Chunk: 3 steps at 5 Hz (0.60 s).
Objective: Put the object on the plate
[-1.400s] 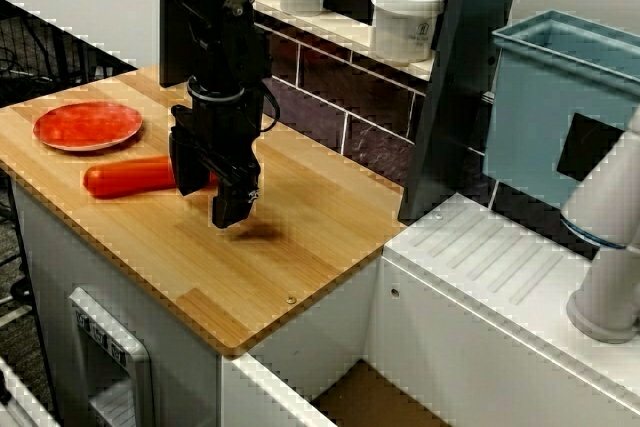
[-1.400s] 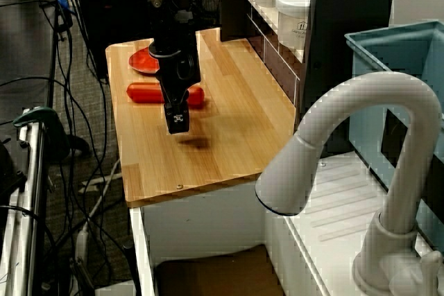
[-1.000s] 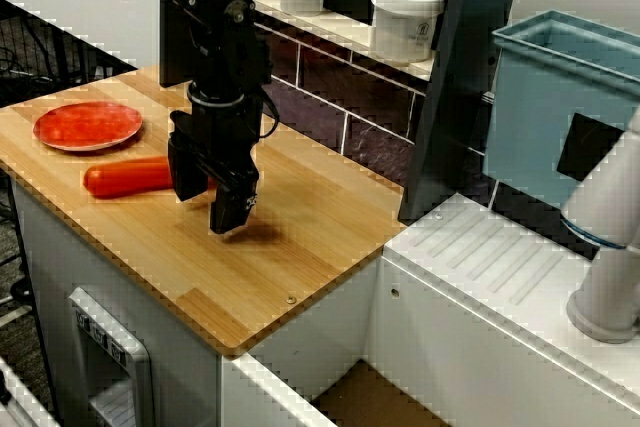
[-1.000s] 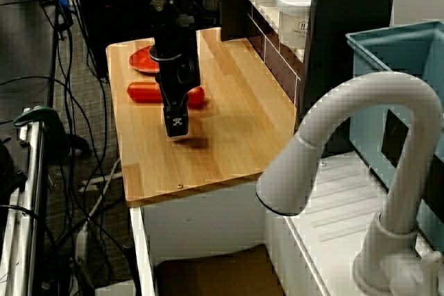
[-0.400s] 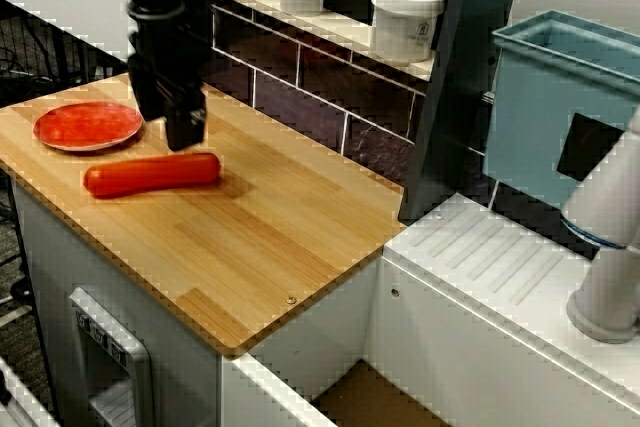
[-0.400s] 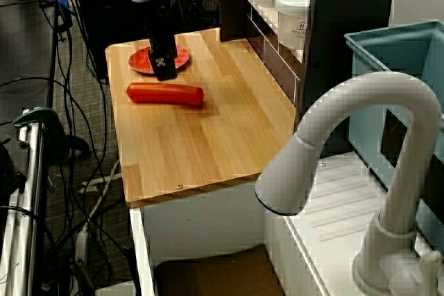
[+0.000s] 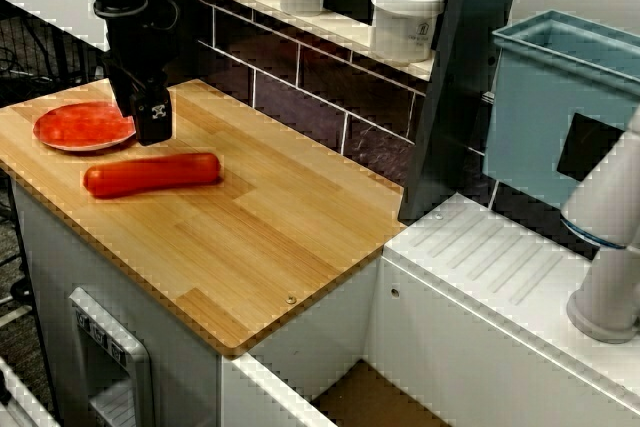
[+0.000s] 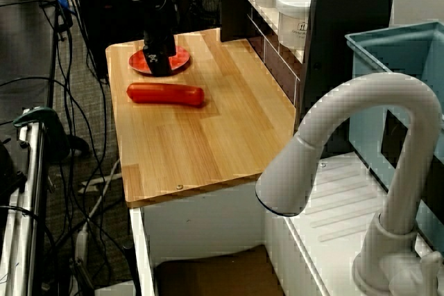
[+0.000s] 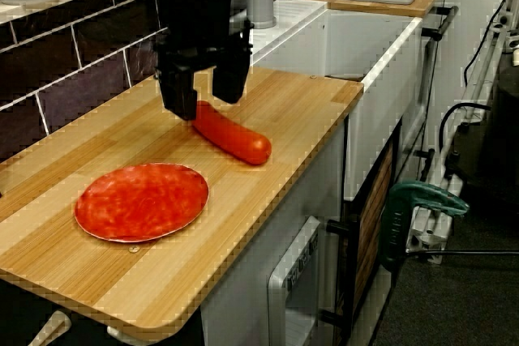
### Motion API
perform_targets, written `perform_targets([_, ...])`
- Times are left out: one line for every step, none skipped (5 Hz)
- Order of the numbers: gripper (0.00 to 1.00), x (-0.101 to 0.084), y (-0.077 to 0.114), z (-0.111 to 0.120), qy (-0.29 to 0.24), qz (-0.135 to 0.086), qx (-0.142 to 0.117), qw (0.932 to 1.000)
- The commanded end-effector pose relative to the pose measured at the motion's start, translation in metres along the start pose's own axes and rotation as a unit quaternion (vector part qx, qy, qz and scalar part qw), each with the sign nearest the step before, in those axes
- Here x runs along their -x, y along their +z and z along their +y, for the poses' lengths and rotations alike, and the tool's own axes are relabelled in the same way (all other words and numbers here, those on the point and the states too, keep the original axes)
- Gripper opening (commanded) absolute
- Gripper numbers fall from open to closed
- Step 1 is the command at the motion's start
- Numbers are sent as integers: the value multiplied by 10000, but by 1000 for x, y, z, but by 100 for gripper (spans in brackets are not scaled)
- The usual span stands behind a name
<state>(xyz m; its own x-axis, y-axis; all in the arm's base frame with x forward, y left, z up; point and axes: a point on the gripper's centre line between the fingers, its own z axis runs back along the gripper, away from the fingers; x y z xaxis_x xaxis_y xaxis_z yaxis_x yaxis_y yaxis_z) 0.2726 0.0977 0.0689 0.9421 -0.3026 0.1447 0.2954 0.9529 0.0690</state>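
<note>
The object (image 7: 151,174), a smooth red-orange sausage, lies flat on the wooden counter; it also shows in the view from the sink side as the object (image 8: 165,94) and in the view from the plate end as the object (image 9: 232,134). The red plate (image 7: 80,125) sits just beyond one long side of it, bare on top: plate (image 8: 177,59), plate (image 9: 142,201). My black gripper (image 9: 203,96) hangs open and holds nothing, a little above the board between plate and object on the wall side. It stands as gripper (image 7: 152,127) and gripper (image 8: 158,67) in the other two views.
White lidded jars (image 7: 406,19) stand on a shelf along the tiled wall. A blue bin (image 7: 560,107) and a white faucet (image 8: 347,143) are past the counter's right end. The counter's front edge (image 7: 120,277) drops off to the floor.
My gripper has left the spot low over the board right of the object, risen and travelled left, then come down beside the plate. The object and the plate have stayed put.
</note>
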Motion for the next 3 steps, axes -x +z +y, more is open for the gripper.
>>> perform_targets([100, 2, 14, -22, -418, 70, 276, 9987])
perform_targets([100, -2, 12, -28, -352, 57, 164, 9992])
perform_targets([100, -7, -4, -27, -264, 122, 76, 9995])
